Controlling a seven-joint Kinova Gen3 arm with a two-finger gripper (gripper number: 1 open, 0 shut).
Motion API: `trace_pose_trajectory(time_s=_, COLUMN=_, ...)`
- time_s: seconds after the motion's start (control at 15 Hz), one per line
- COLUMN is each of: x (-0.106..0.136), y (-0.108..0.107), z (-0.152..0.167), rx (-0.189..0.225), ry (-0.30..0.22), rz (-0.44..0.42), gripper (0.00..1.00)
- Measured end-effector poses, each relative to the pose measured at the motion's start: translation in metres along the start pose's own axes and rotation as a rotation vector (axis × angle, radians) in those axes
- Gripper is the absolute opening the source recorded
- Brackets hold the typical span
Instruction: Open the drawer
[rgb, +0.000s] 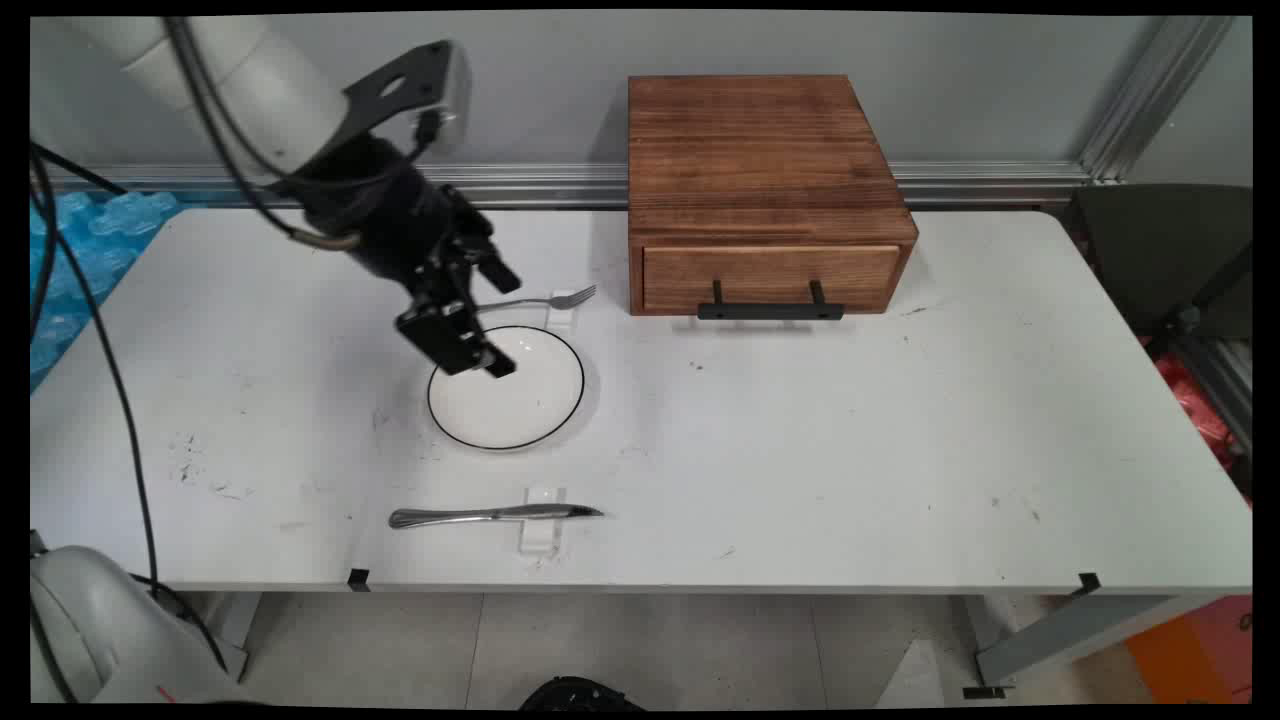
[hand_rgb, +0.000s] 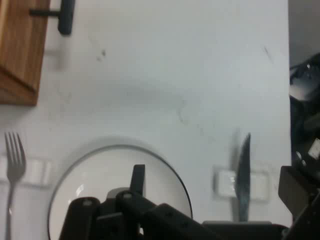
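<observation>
White round plate with a thin black rim (rgb: 530, 400): it lies flat on the white table (rgb: 800, 450), left of centre, directly under the hand. The black two-finger gripper (rgb: 505, 322) hangs tilted over the plate's upper left part with its fingers spread apart and nothing between them. Whether the lower fingertip touches the plate cannot be told. In the hand view one finger (hand_rgb: 137, 180) rises in front of the plate (hand_rgb: 100, 175).

Just beyond the plate, on its far side, lies a silver metal fork (rgb: 545, 300). Its tines point right and its neck is propped on a small white block (rgb: 566, 303). The fork's handle end runs behind the gripper in the main view, while the hand view shows the fork (hand_rgb: 15, 160) well off to one side of the fingers.

Nearer the table's front edge, apart from the plate, a silver table knife (rgb: 490, 515) lies crosswise, its blade on a second small white rest (rgb: 543, 530).

At the back, right of the fork, stands a brown wooden box (rgb: 765, 190) with one shut drawer, fronted by a black bar handle (rgb: 770, 312).
</observation>
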Motion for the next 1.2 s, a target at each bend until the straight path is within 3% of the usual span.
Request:
trace_pose_trajectory(time_s=0.67, x=0.076, y=-0.021, z=0.037, rx=0.075, ry=0.07, rz=0.068, gripper=1.0)
trace_pose_trajectory(time_s=1.2, x=0.127, y=-0.041, z=0.092, rx=0.111, ry=0.095, rz=0.107, gripper=1.0)
